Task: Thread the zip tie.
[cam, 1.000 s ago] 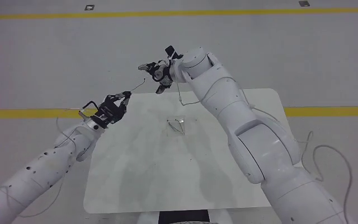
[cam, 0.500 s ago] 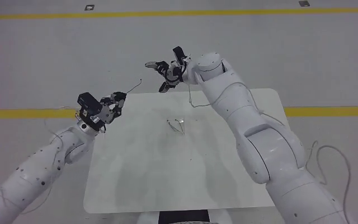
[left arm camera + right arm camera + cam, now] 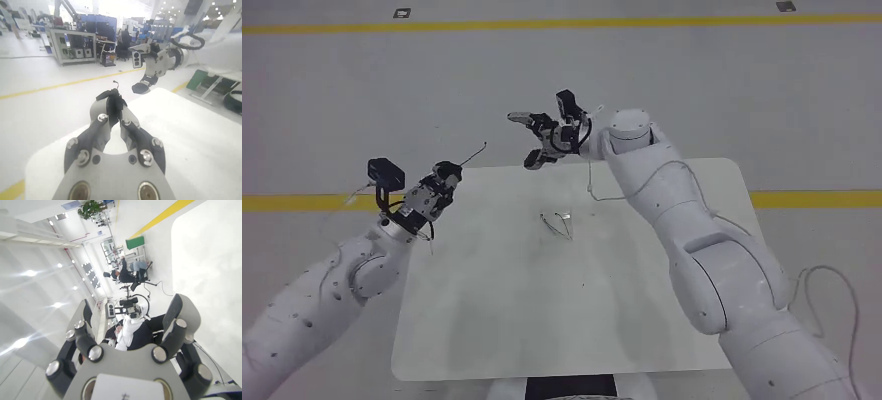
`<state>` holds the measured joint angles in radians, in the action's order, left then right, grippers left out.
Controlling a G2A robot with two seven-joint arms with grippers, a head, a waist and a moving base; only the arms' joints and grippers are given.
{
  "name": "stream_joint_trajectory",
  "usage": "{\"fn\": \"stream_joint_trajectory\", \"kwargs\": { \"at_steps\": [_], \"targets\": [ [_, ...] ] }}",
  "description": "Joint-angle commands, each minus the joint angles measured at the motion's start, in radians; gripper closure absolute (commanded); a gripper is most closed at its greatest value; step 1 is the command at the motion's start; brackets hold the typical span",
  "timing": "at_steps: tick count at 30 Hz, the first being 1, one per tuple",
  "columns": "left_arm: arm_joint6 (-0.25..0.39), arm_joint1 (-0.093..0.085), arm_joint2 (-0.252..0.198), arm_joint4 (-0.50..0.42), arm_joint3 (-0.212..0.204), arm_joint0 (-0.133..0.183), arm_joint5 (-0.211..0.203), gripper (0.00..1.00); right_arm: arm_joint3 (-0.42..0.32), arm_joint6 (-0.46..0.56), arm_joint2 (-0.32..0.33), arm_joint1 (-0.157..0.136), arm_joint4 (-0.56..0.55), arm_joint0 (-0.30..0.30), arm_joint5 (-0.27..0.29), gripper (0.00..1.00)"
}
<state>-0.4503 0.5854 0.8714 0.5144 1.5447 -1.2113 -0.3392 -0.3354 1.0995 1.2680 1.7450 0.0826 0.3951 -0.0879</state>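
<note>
Jaws on the right gripper [image 3: 525, 140] are spread wide with nothing between them. Those of the left gripper [image 3: 441, 182] are clenched on the zip tie [image 3: 473, 154].

From the top view, the white table [image 3: 662, 300] takes up the middle. The left gripper hangs just off its 10 o'clock corner. The right gripper hovers past the far edge near 11 o'clock, its fingers turned toward the left one. The two are near each other but clearly apart.

The zip tie is held in the air. A thin dark tail sticks out of the left fingers toward 2 o'clock, and its tip is free. The pads hide the rest of it, so I cannot tell where its head is.

By my reading, the threading has not begun. One end is secured, no loop is formed, and the empty gripper has yet to take hold of anything. What remains is to catch the loose tail and feed it through the head.

Near the table's centre, a little toward 12 o'clock, lies a small thin bent strip [image 3: 558, 222]. It may be another tie but is too small to tell. It lies below and well apart from both grippers, so nothing stands between them.
</note>
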Motion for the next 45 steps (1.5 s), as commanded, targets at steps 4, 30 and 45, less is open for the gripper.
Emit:
{"fn": "stream_joint_trajectory", "kwargs": {
  "at_steps": [4, 30, 45],
  "targets": [
    [0.114, -0.031, 0.006, -0.222, 0.094, -0.024, -0.001, 1.00, -0.042, 0.113, 0.029, -0.015, 0.079, 0.054, 0.064, 0.00],
    [0.555, -0.042, 0.125, -0.951, 0.138, -0.070, -0.001, 1.00, -0.145, 0.220, 0.047, -0.017, 0.279, 0.214, 0.186, 0.00],
    [0.868, 0.001, 0.305, -1.239, 0.099, -0.149, -0.001, 1.00, -0.102, 0.227, 0.024, -0.009, 0.325, 0.210, 0.188, 0.00]
  ]
}}
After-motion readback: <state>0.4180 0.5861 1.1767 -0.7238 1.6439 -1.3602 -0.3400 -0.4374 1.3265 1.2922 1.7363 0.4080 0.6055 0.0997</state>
